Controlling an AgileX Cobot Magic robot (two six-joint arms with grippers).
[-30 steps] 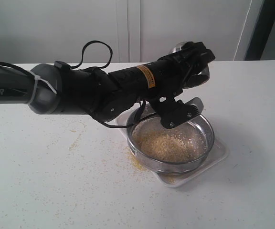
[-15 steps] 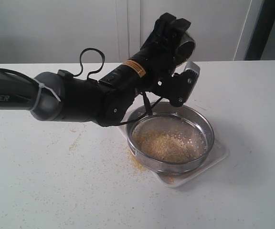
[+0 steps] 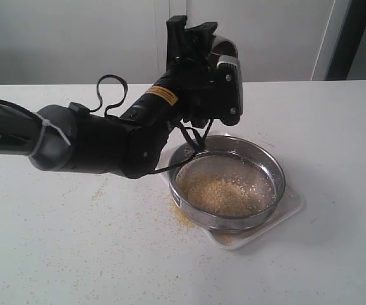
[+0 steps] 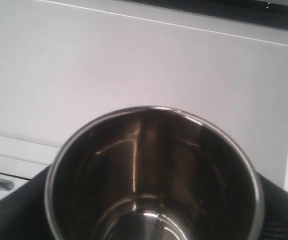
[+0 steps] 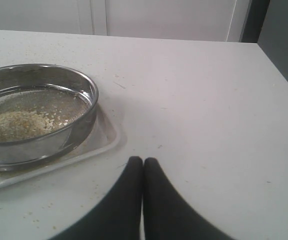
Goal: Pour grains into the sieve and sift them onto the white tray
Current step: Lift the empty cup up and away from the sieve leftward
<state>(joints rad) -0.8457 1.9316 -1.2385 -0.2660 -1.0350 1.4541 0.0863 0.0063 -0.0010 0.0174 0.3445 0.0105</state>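
My left gripper is shut on a small steel cup, held high behind the sieve's far left edge. The left wrist view looks into the cup, whose dark inside shows no grains. The sieve rests on the white tray and holds a heap of yellow-beige grains. My right gripper is shut and empty, held over the table well away from the tray. That view also shows the sieve, the grains and the tray.
Spilled grains lie on the white table beside the tray's left edge, with finer specks scattered further left. White cabinet doors stand behind the table. The left arm's body stretches across the table's left half.
The left arm has swung the cup up and to the left, from tipped over the sieve's far edge to raised and turned back. The grains and sieve have not moved.
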